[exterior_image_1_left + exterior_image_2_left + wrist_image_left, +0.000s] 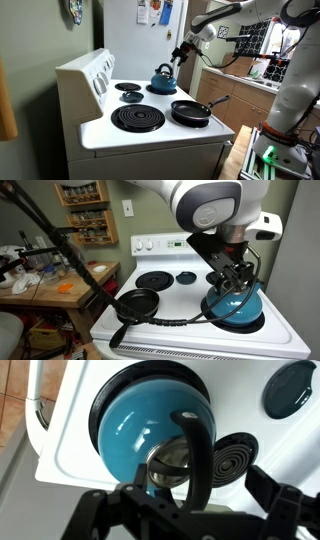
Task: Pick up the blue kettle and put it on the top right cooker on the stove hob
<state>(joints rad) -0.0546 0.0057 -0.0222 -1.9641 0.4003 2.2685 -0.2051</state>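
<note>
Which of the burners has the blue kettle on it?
The burner under the robot's hand: the blue kettle covers it. The frying pan hides another, and two black coils stay bare.

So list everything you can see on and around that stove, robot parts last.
blue kettle: 1, glossy blue, on a front burner, under the gripper
frying pan: 1, black, on the other front burner
large coil burner: 1, black, bare, at the back
small coil burner: 1, black, bare, at the back beside the large one
stove hob: 1, white, centre
wooden table: 1, brown, cluttered, beside the stove
gripper: 1, black, open over the kettle's handle
</note>
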